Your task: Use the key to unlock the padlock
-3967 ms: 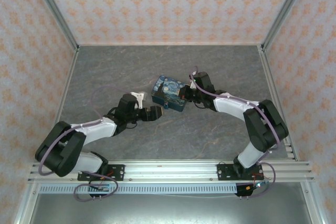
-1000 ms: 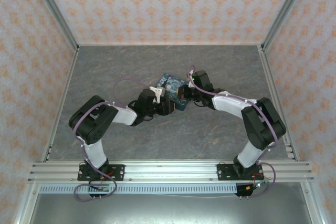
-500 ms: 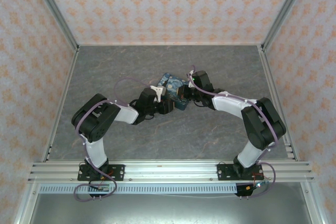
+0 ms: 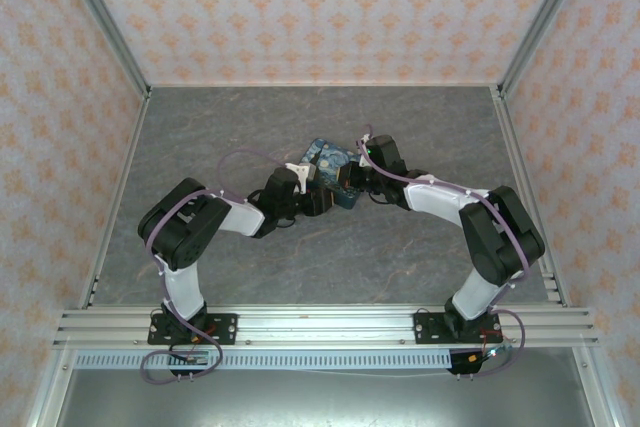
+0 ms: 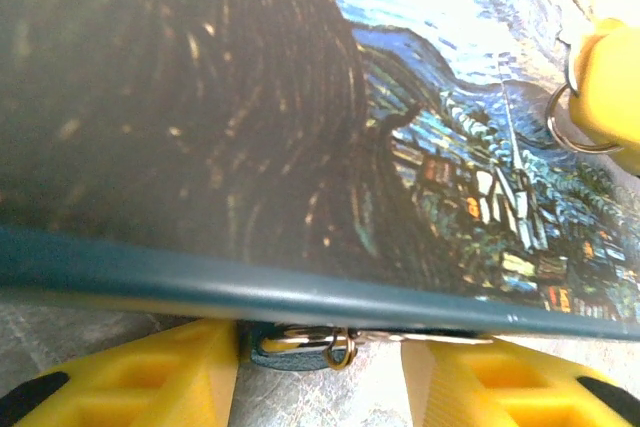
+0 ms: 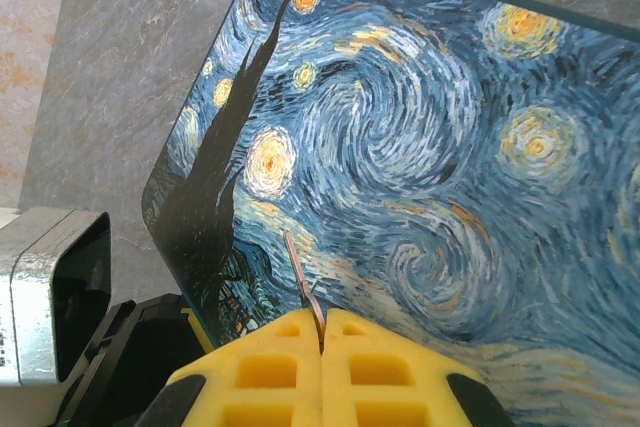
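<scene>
Grey marbled tabletop point(image 4: 420, 247), fenced by orange-print walls point(image 4: 300, 7): two arms converge on a painted box point(image 4: 333, 157) at mid-table.
At left, the left gripper point(image 5: 320, 365) stands spread, one yellow finger on each side of the teal padlock point(image 5: 285, 349), which sits tucked against the box's near-left edge between them. At right, the right gripper point(image 6: 322, 332) is pinched together on the key point(image 6: 302, 282), whose thin metal blade points out over the box's night-sky lid.
</scene>
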`<state>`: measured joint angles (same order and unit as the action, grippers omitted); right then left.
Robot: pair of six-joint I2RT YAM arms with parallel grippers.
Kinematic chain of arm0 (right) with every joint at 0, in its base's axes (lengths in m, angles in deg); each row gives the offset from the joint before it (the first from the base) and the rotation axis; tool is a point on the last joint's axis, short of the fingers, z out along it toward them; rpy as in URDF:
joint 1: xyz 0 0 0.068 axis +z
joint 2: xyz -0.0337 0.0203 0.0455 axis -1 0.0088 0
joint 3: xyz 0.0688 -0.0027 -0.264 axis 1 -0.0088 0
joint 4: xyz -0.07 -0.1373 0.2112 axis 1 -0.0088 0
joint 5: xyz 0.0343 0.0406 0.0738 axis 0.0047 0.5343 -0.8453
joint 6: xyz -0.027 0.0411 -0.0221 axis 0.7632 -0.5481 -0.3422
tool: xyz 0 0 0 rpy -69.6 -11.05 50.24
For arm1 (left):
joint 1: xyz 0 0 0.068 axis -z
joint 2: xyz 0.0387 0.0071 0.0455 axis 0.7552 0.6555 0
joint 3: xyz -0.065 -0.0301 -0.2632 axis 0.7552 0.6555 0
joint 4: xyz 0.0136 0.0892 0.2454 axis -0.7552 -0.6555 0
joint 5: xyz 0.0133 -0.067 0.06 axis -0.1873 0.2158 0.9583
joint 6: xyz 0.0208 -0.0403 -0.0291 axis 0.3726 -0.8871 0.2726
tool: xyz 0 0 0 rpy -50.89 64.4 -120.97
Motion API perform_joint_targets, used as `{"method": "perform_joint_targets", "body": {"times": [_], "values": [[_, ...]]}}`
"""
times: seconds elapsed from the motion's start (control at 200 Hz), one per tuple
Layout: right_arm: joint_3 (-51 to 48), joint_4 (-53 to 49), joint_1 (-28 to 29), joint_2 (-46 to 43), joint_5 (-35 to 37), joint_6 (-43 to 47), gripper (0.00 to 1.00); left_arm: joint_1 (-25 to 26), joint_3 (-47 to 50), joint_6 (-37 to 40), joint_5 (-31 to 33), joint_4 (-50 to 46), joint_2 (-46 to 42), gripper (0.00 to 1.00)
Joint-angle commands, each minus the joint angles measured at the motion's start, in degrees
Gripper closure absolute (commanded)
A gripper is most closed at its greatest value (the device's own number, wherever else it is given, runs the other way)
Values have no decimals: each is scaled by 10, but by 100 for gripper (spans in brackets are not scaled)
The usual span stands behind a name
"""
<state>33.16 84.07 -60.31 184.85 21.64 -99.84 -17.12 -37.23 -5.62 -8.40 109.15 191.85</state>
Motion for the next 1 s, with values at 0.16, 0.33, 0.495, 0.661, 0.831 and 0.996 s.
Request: {"method": "perform_joint_targets", "body": {"times": [0.16,0.33,0.495,0.661,0.831,0.996], "values": [[-14,-24,0,15,6,-3,100,23,-4,-3,14,2,4,56],[-13,-24,0,14,5,-5,100,28,-9,-3,21,-5,6,58],[-14,-24,1,13,4,-4,100,28,-12,-11,42,-11,6,56],[-14,-23,1,13,2,-5,100,28,-16,-31,64,-13,6,54],[-15,-24,0,11,1,-5,100,28,-22,-48,76,-16,10,54],[-16,-24,0,12,1,-6,100,28,-29,-57,74,-18,19,57]]}}
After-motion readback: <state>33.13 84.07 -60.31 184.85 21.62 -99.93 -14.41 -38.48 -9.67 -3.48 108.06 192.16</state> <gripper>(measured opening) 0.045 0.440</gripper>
